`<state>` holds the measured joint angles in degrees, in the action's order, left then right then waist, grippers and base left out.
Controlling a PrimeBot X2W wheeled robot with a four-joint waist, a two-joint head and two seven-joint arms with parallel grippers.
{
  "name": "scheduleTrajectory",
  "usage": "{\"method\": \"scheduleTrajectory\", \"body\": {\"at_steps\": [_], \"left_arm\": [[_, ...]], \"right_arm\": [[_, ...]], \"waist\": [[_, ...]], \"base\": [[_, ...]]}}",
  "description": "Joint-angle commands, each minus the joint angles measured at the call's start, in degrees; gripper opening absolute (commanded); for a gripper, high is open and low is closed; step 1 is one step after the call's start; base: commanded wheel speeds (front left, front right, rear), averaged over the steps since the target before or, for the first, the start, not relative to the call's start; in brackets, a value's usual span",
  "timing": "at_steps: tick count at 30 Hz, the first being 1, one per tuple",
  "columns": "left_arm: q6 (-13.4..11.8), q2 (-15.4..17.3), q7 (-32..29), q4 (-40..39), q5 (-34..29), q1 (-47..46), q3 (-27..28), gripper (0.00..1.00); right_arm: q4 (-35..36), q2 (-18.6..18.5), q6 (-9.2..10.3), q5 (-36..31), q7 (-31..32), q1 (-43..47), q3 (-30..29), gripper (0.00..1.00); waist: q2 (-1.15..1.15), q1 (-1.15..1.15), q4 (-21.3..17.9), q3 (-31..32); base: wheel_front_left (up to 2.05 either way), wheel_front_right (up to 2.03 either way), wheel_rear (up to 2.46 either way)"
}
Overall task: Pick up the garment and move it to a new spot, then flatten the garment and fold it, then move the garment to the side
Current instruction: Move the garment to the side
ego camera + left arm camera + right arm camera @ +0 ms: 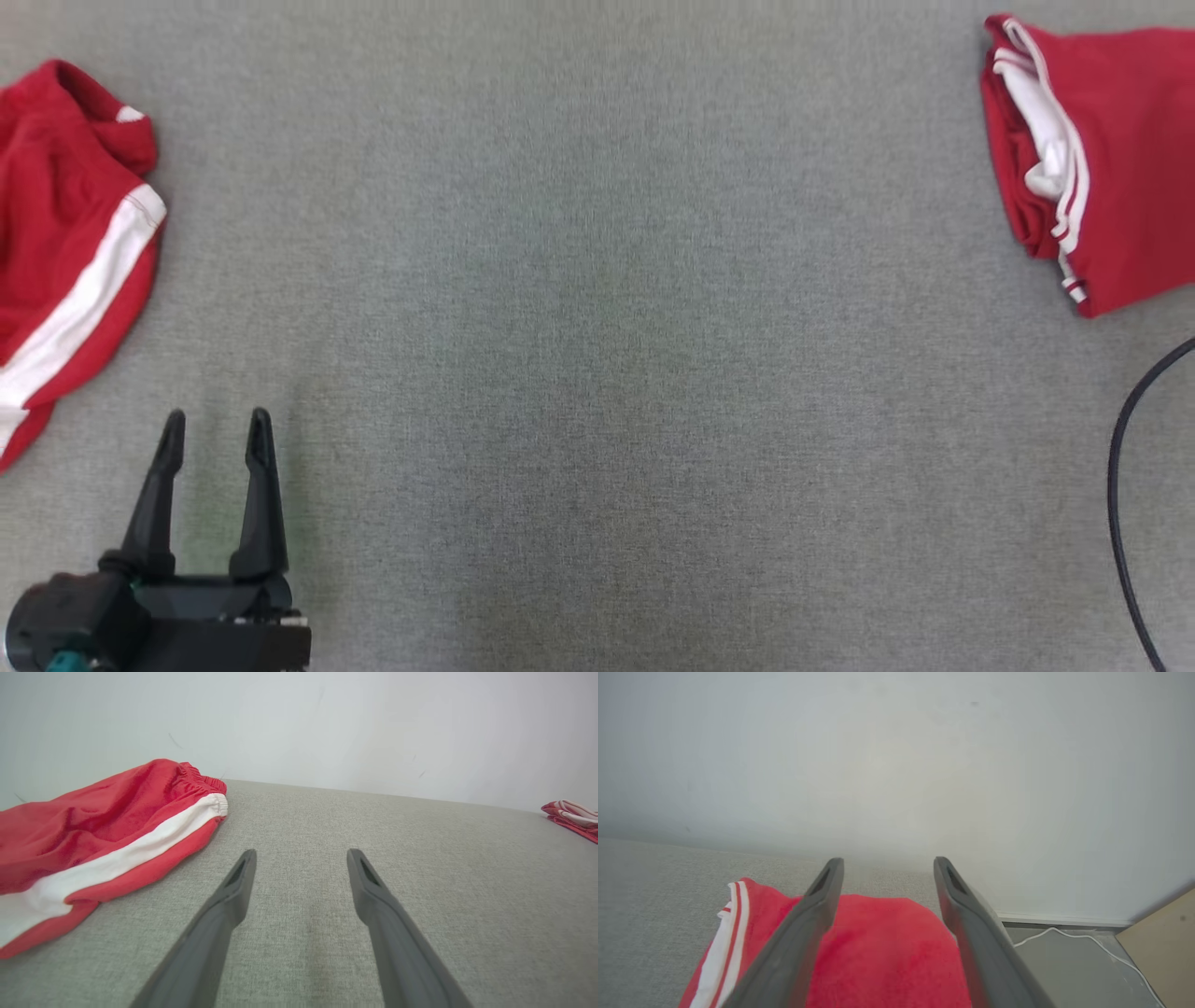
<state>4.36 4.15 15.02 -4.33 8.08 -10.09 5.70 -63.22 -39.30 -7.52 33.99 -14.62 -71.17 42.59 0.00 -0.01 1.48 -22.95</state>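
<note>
Head view: the folded garment (1111, 159) is seen at the right edge of the tabletop (597, 280); left gripper (217, 425) fingers are spread, empty. Left wrist view: crumpled shorts (93, 830) are shown nearby. Right wrist view: right gripper (888, 863) fingers are parted above the garment, which could be snagged and unfolded.

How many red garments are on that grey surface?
2. A crumpled garment at the left edge; a folded garment at the far right. Others may lie outside view.
</note>
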Motion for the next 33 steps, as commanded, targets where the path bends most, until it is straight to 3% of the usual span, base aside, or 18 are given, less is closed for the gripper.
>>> {"method": "scheduleTrajectory", "body": {"at_steps": [1,7,18,25,33], "left_arm": [[-0.3,-0.1,0.2,0.5,0.3,1.2,0.1,1.00],[-0.9,-0.6,0.2,1.1,1.3,3.2,0.4,1.00],[-1.4,-1.0,0.2,2.1,1.7,6.6,0.8,1.00],[-1.8,-1.1,0.2,2.2,1.8,8.3,0.7,1.00],[-2.2,-1.2,0.2,2.0,1.8,10.3,0.6,1.00]], "right_arm": [[0.8,0.6,0.06,0.5,-0.3,1.3,-0.3,1.00],[9.9,3.0,0.06,1.5,-0.6,7.4,-7.3,1.00],[26.7,10.6,0.05,-5.5,-0.6,26.9,-23.0,1.00],[34.9,15.5,0.06,-9.8,-0.6,37.2,-28.2,1.00],[43.3,20.6,0.06,-14.7,-0.6,48.6,-29.0,1.00]], "waist": [[0.00,0.01,-0.2,2.4],[0.00,0.01,-1.0,6.6],[0.00,0.01,-1.0,14.4],[0.00,0.01,-0.5,17.3],[0.00,0.01,-0.1,19.1]], "base": [[0.00,0.00,0.00],[0.00,0.00,0.00],[0.00,0.00,0.00],[0.00,0.00,0.00],[0.00,0.00,0.00]]}}
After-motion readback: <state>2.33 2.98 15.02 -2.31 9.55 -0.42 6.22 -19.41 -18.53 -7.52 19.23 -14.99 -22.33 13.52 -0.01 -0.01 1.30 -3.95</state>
